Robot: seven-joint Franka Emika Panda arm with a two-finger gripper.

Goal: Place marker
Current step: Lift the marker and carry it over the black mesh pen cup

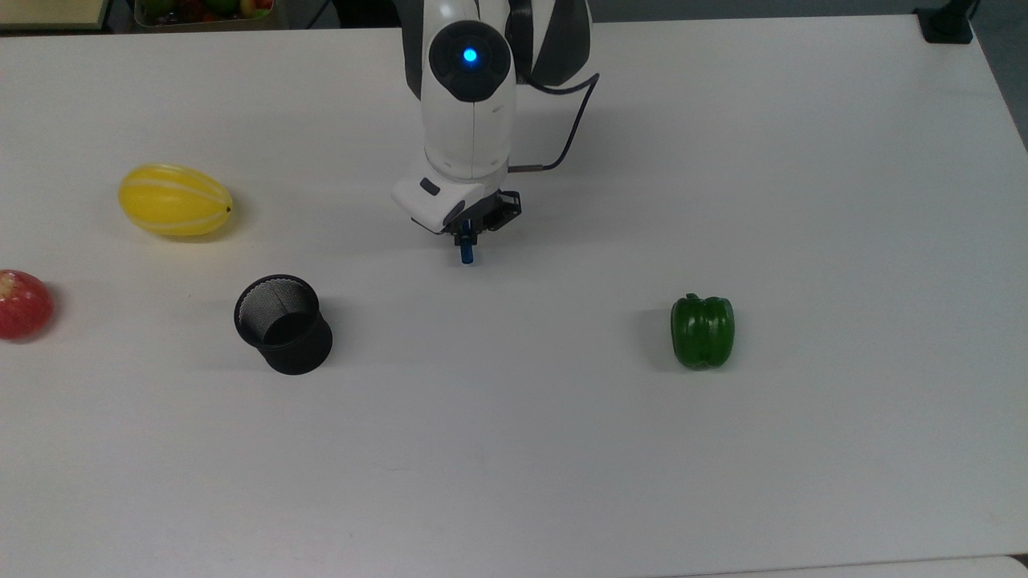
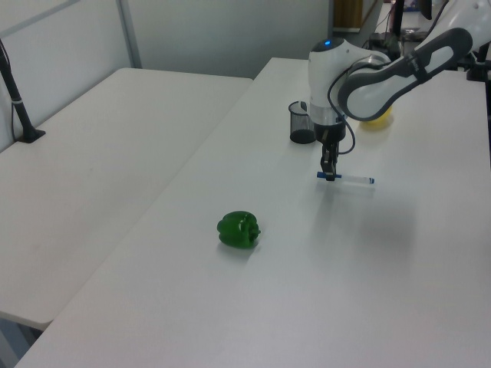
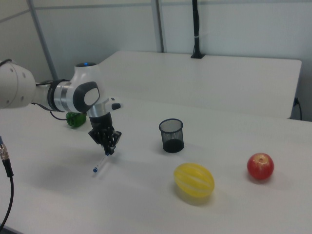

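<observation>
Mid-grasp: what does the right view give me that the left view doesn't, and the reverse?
Right view's own: the red apple, and the yellow melon seen whole. Left view's own: the green pepper unobstructed, and the marker side-on, its blue cap end between the fingers. Shared: the gripper shut on the marker, the black mesh cup and the white table.

Marker: in the top view, all but the blue end hidden beneath the arm's wrist. Red apple: cut off by the top view's left edge. Green bell pepper: partly hidden behind the arm in the right view.
</observation>
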